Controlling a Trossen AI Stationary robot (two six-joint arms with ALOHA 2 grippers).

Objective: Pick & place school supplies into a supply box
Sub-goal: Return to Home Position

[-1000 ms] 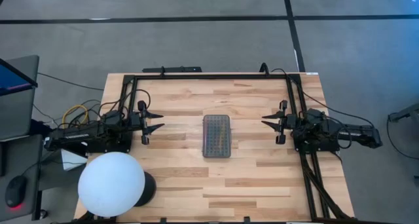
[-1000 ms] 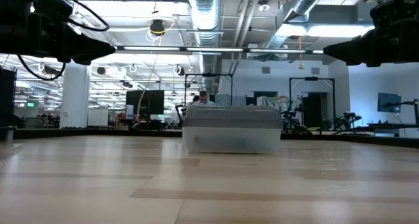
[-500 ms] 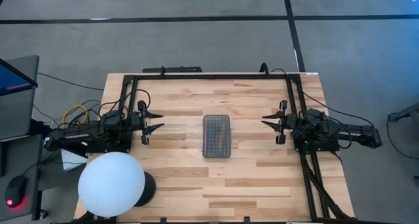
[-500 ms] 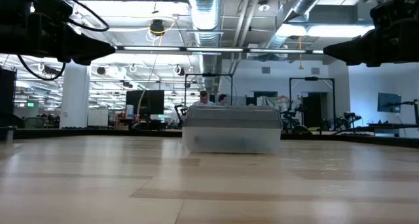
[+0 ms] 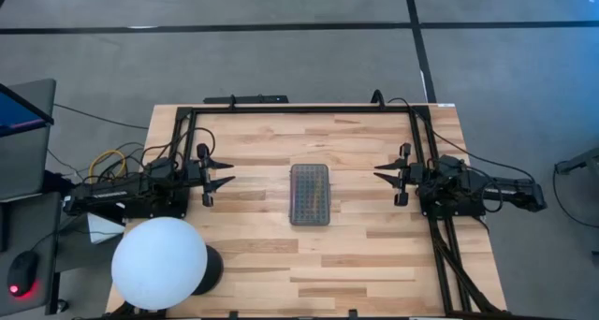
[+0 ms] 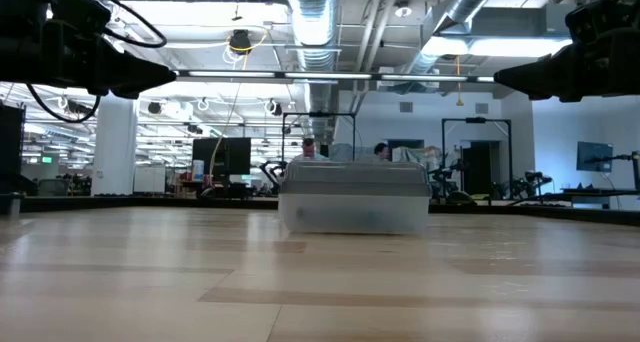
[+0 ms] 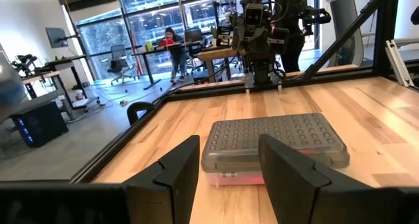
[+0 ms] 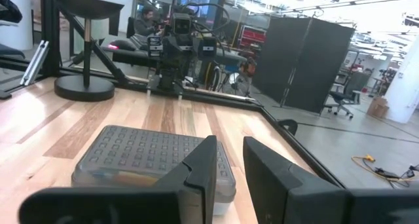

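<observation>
The left gripper hangs over the left side of the wooden table, its two fingers spread apart and holding nothing. Opposite it, over the right side, the right gripper mirrors the pose: fingers parted, nothing between them. Both point inward toward the middle of the table, and both sit well above the surface in the low view.

Between them, well apart from either, the supply box lies flat on the wood near the table's centre, its long side running from the near edge toward the far edge. Its greyish, dotted lid is down on the translucent body. A pink shape shows through the side wall in the left wrist view (what else lies inside cannot be made out).

A black frame borders the working area. A white globe on a dark base stands at the table's near left corner, just beside the left arm. Beyond the table, two people's heads show above the box in the low view.
</observation>
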